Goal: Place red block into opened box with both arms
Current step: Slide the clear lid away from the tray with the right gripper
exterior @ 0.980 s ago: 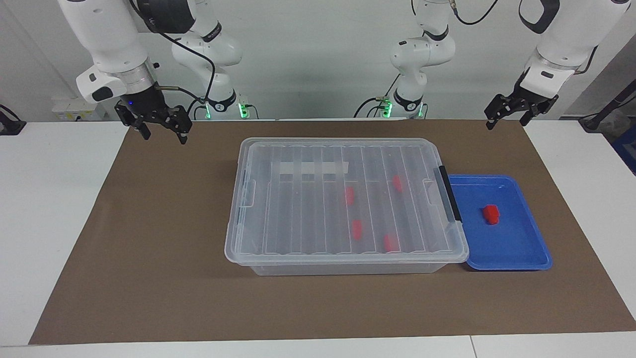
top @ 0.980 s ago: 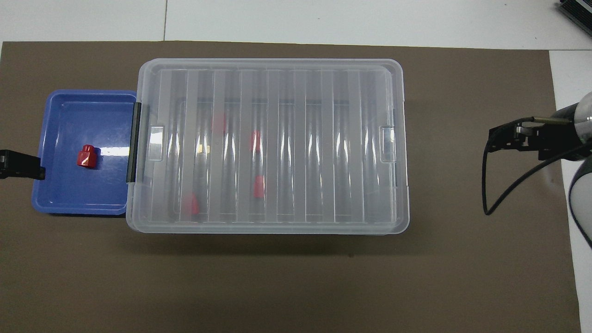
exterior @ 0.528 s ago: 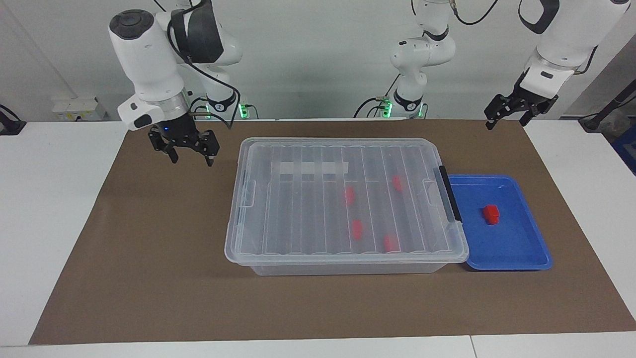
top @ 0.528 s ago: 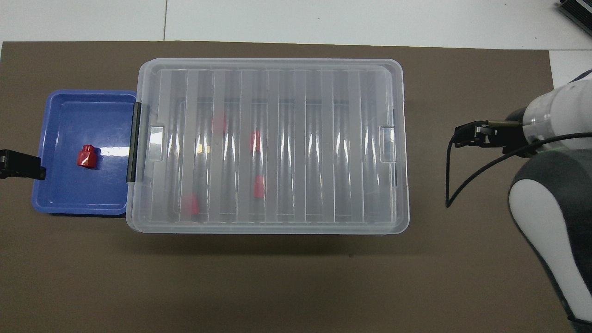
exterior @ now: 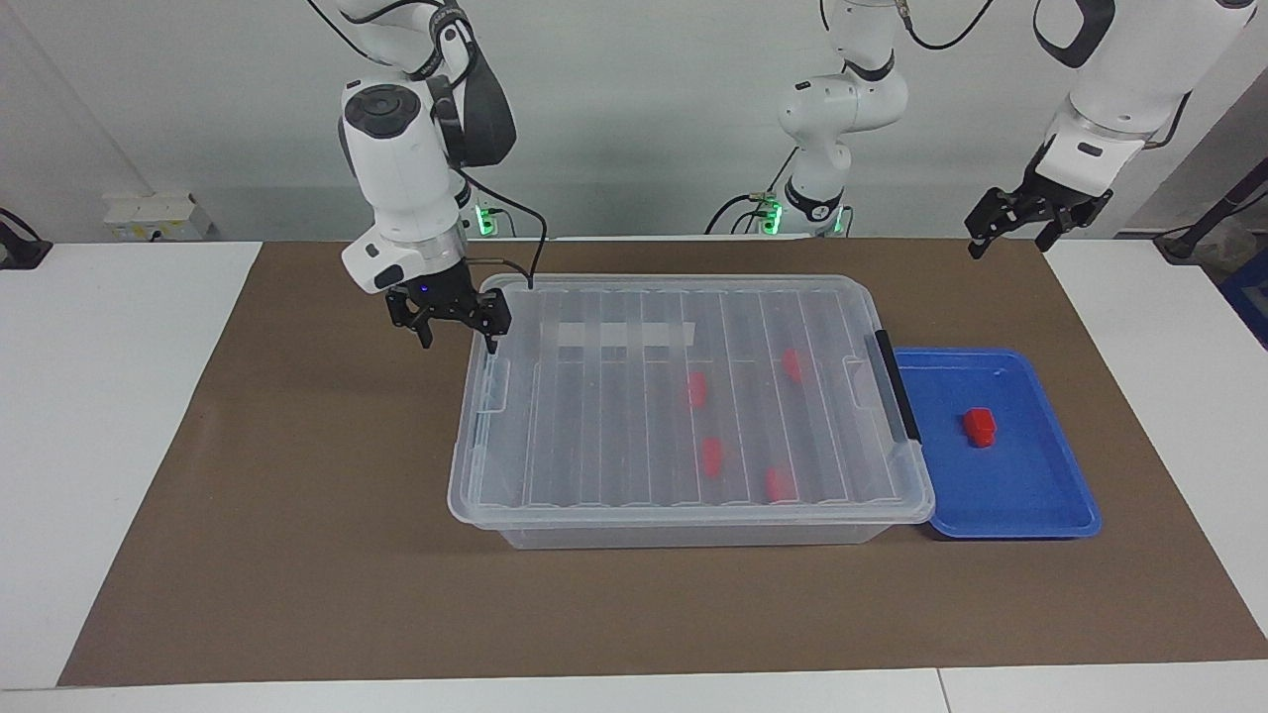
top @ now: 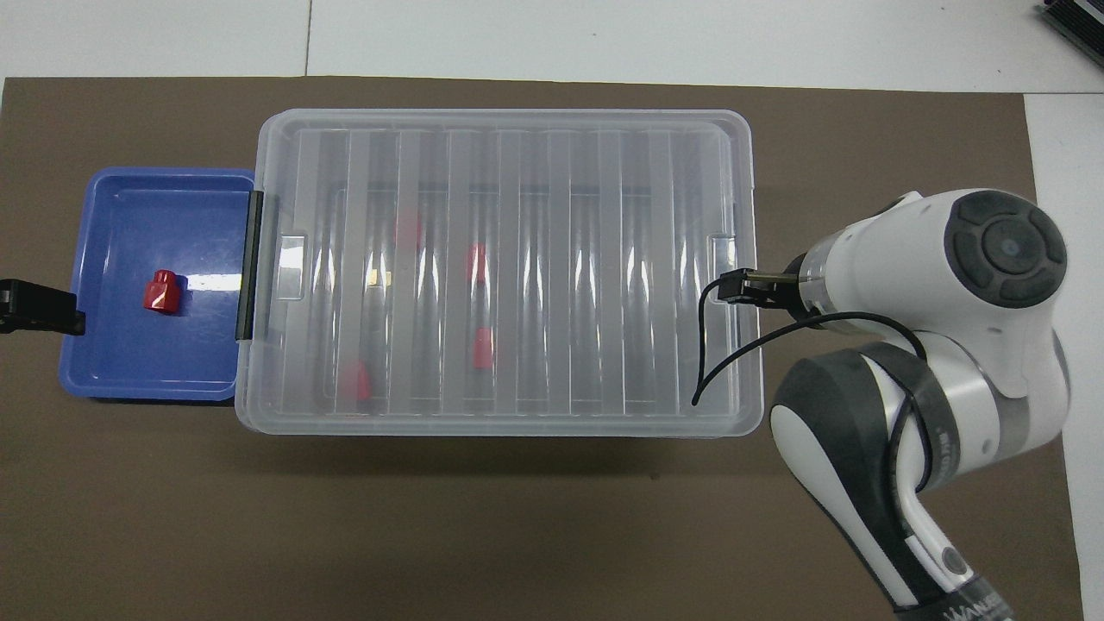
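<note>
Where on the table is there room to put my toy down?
The brown mat is bare between the box and the table edge farthest from the robots, and at the right arm's end. The blue tray holds only one red block. It is crowded where the right pincer hangs at the box's end; tray and box sit side by side.

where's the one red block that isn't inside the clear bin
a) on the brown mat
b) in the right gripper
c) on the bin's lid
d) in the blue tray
d: the red block sits alone in the blue tray beside the clear bin, whose lid is on, with no gripper touching the block.
</note>
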`<state>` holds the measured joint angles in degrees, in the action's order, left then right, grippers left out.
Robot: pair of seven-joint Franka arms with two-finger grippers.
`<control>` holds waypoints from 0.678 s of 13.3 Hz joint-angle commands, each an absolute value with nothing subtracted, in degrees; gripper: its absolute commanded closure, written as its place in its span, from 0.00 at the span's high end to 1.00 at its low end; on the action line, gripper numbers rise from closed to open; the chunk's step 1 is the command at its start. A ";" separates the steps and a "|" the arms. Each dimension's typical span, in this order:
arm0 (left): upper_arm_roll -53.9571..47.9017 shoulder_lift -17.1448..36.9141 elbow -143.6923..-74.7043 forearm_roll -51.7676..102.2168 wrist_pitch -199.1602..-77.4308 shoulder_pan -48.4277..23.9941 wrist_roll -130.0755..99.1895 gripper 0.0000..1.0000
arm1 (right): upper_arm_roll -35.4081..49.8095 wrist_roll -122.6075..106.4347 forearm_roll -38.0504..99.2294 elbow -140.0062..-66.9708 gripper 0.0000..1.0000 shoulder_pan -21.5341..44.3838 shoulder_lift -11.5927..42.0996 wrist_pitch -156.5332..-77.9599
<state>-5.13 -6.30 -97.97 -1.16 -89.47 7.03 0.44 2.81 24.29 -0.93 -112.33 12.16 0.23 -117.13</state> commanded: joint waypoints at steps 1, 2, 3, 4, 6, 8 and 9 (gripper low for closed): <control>-5.36 -6.86 -98.96 -2.02 -90.26 7.03 0.18 1.00 | 3.08 24.96 -0.53 -116.89 0.98 11.69 -2.63 -118.83; -5.36 -6.86 -98.96 -2.02 -90.26 7.03 0.18 1.00 | 3.08 24.61 -0.53 -117.24 0.98 11.69 -2.81 -118.83; -5.36 -6.86 -98.96 -2.02 -90.26 7.03 0.18 1.00 | 3.08 24.26 -0.53 -117.33 0.98 11.34 -2.99 -118.57; -5.36 -6.86 -98.96 -2.02 -90.26 7.03 0.09 1.00 | 2.99 23.65 -0.61 -117.60 0.98 10.99 -3.08 -118.30; -5.36 -6.86 -98.96 -2.02 -90.26 7.03 0.09 1.00 | 2.99 21.45 -0.62 -118.38 0.97 10.20 -3.43 -117.69; -5.36 -6.86 -98.96 -2.02 -90.26 7.03 0.09 1.00 | 2.90 19.61 -0.70 -119.35 0.97 8.80 -4.13 -117.51; -5.36 -6.86 -98.96 -2.02 -90.26 7.03 0.09 1.00 | 2.90 18.03 -0.70 -119.36 0.97 8.09 -4.13 -117.07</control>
<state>-5.13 -6.30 -97.97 -1.16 -89.47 7.03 0.44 2.69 21.39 -0.93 -116.93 10.13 -2.01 -117.25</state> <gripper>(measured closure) 0.000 0.031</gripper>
